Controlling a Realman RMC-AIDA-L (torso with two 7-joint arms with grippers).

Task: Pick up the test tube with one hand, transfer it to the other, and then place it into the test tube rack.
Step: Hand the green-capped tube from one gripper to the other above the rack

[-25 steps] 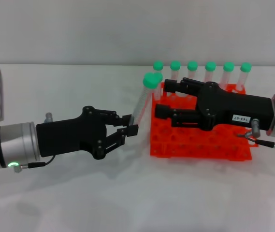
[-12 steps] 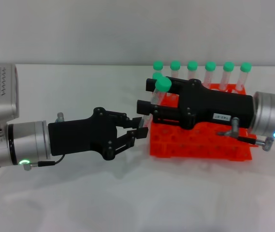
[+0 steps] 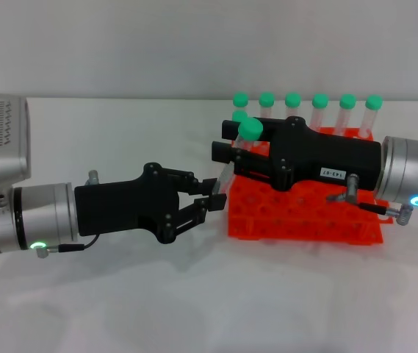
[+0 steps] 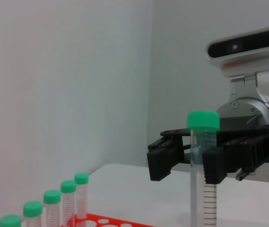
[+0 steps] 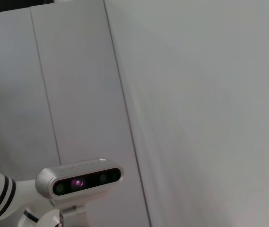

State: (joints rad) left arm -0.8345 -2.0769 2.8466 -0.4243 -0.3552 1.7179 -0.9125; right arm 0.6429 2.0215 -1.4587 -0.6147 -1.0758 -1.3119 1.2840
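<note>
The test tube [image 3: 232,157], clear with a green cap, stands tilted in the air just left of the orange-red test tube rack [image 3: 304,218]. My left gripper [image 3: 210,194], on the arm with the green light, is shut on the tube's lower end. My right gripper [image 3: 231,159], on the arm with the blue light, reaches over the rack and has its jaws on either side of the tube just under the cap. In the left wrist view the tube [image 4: 203,156] stands between the right gripper's fingers [image 4: 165,161], with a small gap on one side.
Several identical green-capped tubes [image 3: 319,110] stand in the rack's back row, and they also show in the left wrist view [image 4: 54,205]. The white table [image 3: 194,294] lies below both arms. The right wrist view shows only a wall and my left arm with its wrist camera [image 5: 77,182].
My right gripper has moved left over the rack and brought its jaws around the tube's upper part. My left gripper shifted slightly right with the tube, then held still.
</note>
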